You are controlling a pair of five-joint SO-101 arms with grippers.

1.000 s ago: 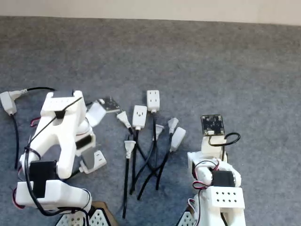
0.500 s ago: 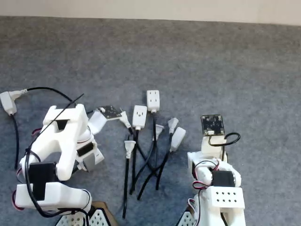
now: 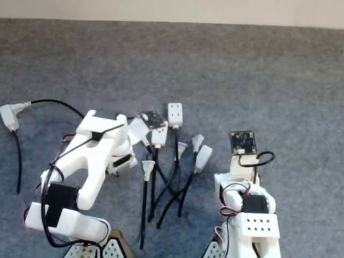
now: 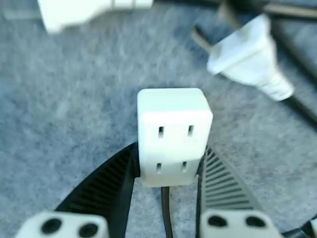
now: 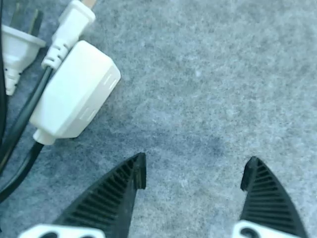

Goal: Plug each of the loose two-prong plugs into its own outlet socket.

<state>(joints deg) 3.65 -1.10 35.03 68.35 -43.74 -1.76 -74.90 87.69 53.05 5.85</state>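
Rightward now, left hand (image 4: 168,151) around socket (image 4: 173,119)

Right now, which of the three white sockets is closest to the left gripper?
The middle socket, lying right at the left gripper with its slots in plain sight. The far socket lies beyond it; the third socket lies over by the right gripper.

Grey felt tabletop (image 3: 258,70), pale wall (image 3: 172,9) (far edge)

White piece (image 4: 89,12) — cut by the left wrist view's edge; plug or socket, cannot tell. Plug (image 4: 247,54) near it: blurred, prongs unclear. Second plug (image 5: 17,49): body cut by the right wrist view's edge. Socket block (image 3: 159,140) — partly hidden under left arm (image 3: 97,156).
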